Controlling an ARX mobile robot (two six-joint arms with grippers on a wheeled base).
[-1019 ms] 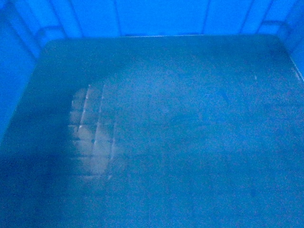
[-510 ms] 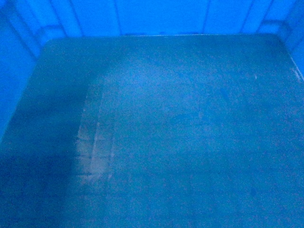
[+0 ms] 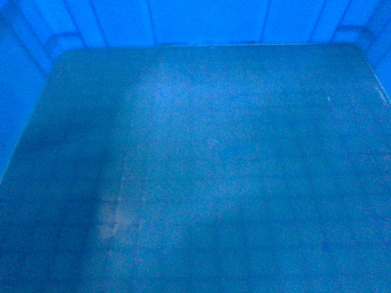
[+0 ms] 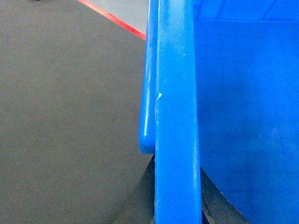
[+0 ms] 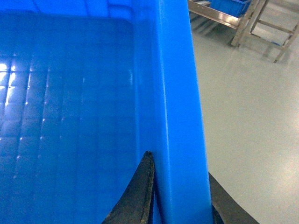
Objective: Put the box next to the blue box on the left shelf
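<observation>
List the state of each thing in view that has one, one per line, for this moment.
box: empty, held off the floor by its two side rims.
left gripper: shut on the box's left rim, one finger on each side of it.
right gripper: shut on the box's right rim, one finger inside, one outside.
metal rack: standing on the floor beyond, another blue crate on it.

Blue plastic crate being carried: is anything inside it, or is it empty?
Empty, as far as visible: the blue plastic crate shows only bare gridded floor in head and right wrist views.
</observation>
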